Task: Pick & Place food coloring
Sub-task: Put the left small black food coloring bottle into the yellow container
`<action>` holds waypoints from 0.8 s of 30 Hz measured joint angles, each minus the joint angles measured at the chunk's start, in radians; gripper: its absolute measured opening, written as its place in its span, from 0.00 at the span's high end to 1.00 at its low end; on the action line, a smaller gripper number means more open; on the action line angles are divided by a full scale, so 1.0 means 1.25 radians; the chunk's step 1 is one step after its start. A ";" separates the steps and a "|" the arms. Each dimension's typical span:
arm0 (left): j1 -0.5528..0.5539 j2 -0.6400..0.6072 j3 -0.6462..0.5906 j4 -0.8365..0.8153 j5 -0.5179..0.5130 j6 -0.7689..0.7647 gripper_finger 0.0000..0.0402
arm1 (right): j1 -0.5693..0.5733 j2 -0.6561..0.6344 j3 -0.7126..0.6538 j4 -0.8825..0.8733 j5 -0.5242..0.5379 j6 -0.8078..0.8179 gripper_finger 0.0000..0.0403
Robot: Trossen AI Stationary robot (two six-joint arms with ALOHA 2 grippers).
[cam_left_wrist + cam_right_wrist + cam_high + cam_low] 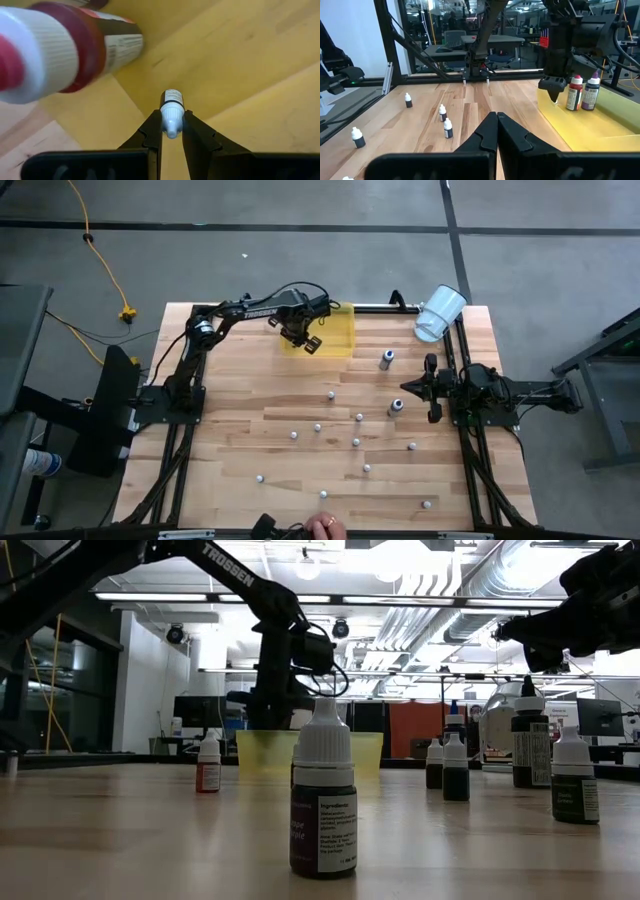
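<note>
Low view first: I'm seeing a dark-bodied food coloring bottle (pixel 323 802) with a ribbed white cap standing nearest the lens on the smooth butcher-block table (pixel 230 460), with open planks on both sides of it. Farther back, several more small bottles (pixel 455 767) are standing well apart across the wood, leaving wide lanes between them. Beyond them the translucent yellow tray (pixel 342 340) is sitting against the table's far edge, and two bottles, one red (pixel 575 93), are standing inside it. The left gripper (pixel 171 131) is hovering over the tray, its dark fingers pinching a small white-capped bottle (pixel 171 111) by the neck, nozzle toward the wrist. The right gripper (pixel 496 131) is waiting by the table's right rail, its fingers pressed together on nothing. A white plastic cup (pixel 440 313) is lying tilted at the far right corner.
</note>
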 joint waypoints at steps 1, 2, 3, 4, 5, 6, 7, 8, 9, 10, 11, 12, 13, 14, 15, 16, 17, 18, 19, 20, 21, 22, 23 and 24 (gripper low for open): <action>0.002 0.000 0.000 -0.001 -0.002 0.000 0.89 | 0.000 0.000 0.000 0.000 0.000 0.000 1.00; 0.005 0.000 0.000 -0.001 -0.002 0.000 0.89 | 0.000 0.000 0.000 0.000 0.000 0.000 1.00; 0.007 0.000 0.000 -0.001 -0.002 0.000 0.89 | 0.000 0.000 0.000 0.000 0.000 0.000 1.00; 0.011 0.000 0.000 -0.001 -0.002 0.000 0.89 | 0.000 0.000 0.000 0.000 0.000 0.000 1.00; 0.011 0.000 0.000 -0.002 -0.002 0.000 0.89 | 0.000 0.000 0.000 0.000 0.000 0.000 1.00; 0.012 0.000 0.000 -0.002 -0.002 0.000 0.89 | 0.000 0.000 0.000 0.000 0.000 0.000 1.00; 0.014 0.000 0.000 -0.002 -0.004 0.001 0.89 | 0.000 0.000 0.000 0.000 0.000 0.000 1.00; 0.016 0.000 0.000 -0.002 -0.005 0.007 0.89 | 0.000 0.000 0.000 0.000 0.000 0.000 1.00; 0.016 0.000 0.000 -0.001 -0.004 0.011 0.89 | 0.000 0.000 0.000 0.000 0.000 0.000 1.00; 0.016 0.003 0.000 -0.001 -0.004 0.013 0.89 | 0.000 0.000 0.000 0.000 0.000 0.000 1.00; 0.017 0.006 0.000 0.003 -0.005 0.013 0.89 | 0.000 0.000 0.000 0.000 0.000 0.000 1.00; 0.020 0.010 0.000 0.005 -0.004 0.014 0.89 | 0.000 0.000 0.000 0.000 0.000 0.000 1.00; 0.021 0.010 0.000 0.006 -0.004 0.015 0.89 | 0.000 0.000 0.000 0.000 0.000 0.000 1.00; 0.021 0.011 0.000 0.005 0.000 0.018 0.89 | 0.000 0.000 0.000 0.000 0.000 0.000 1.00; 0.020 0.013 0.001 0.007 0.001 0.021 0.89 | 0.000 0.000 0.000 0.000 0.000 0.000 1.00; 0.020 0.014 0.001 0.008 0.001 0.022 0.89 | 0.000 0.000 0.000 0.000 0.000 0.000 1.00; 0.020 0.014 0.001 0.007 -0.001 0.023 0.89 | 0.000 0.000 0.000 0.000 0.000 0.000 1.00; 0.020 0.014 0.001 0.008 -0.003 0.022 0.89 | 0.000 0.000 0.000 0.000 0.000 0.000 1.00; 0.020 0.015 0.001 0.009 -0.005 0.022 0.89 | 0.000 0.000 0.000 0.000 0.000 0.000 1.00; 0.020 0.015 0.001 0.009 -0.007 0.022 0.89 | 0.000 0.000 0.000 0.000 0.000 0.000 1.00; 0.020 0.015 0.001 0.010 -0.008 0.022 0.89 | 0.000 0.000 0.000 0.000 0.000 0.000 1.00; 0.020 0.015 0.001 0.010 -0.010 0.022 0.89 | 0.000 0.000 0.000 0.000 0.000 0.000 1.00; 0.020 0.015 0.001 0.010 -0.010 0.022 0.88 | 0.000 0.000 0.000 0.000 0.000 0.000 1.00; 0.020 0.015 0.001 0.011 -0.012 0.023 0.88 | 0.000 0.000 0.000 0.000 0.000 0.000 1.00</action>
